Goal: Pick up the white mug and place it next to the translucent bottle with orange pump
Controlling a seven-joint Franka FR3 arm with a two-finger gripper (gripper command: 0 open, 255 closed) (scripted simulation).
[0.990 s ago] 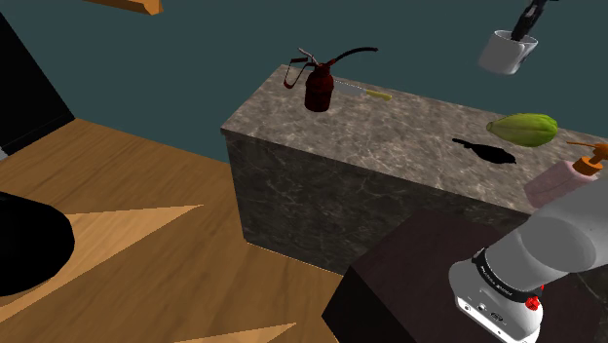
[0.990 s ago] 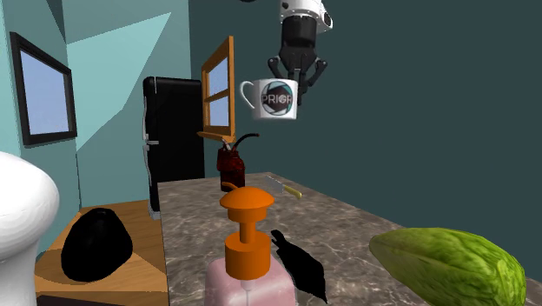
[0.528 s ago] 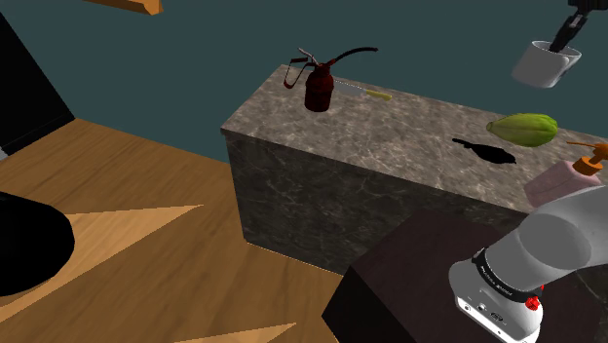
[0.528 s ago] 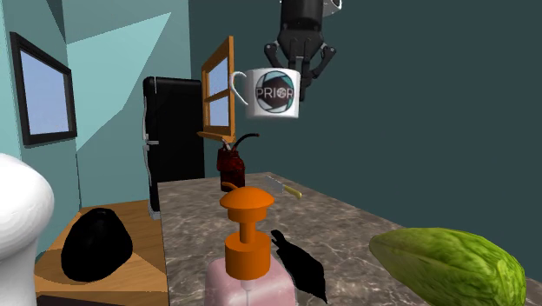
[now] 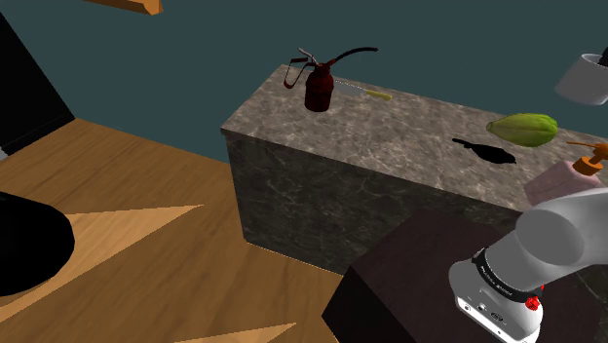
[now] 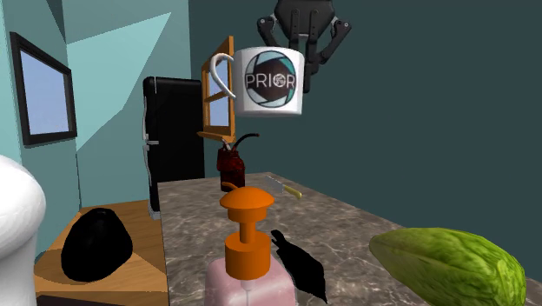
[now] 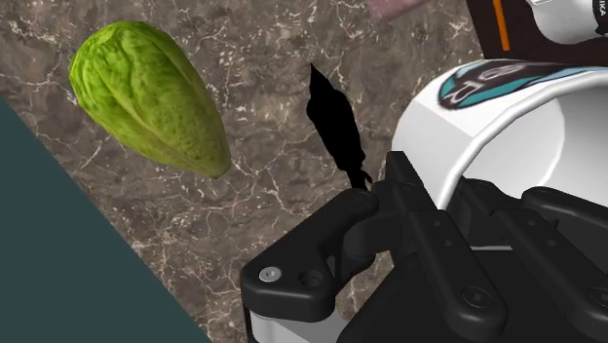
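Overhead, tool (image 6: 302, 43) clamped on smooth white mug (image 6: 271, 83), seemingly its rim, marbled counter (image 6: 347, 228).

white mug (image 6: 271, 81), orange pump (image 6: 246, 228), green vegetable (image 6: 447, 265)

White mug (image 6: 271, 81) — reads "PRIOR", round teal logo.

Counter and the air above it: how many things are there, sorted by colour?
Red: 1, oil can
Yellow: 1, small tool
Green: 1, vegetable
Black: 1, object
Pink: 1, pump bottle
White: 1, mug, in the air
Total: 6
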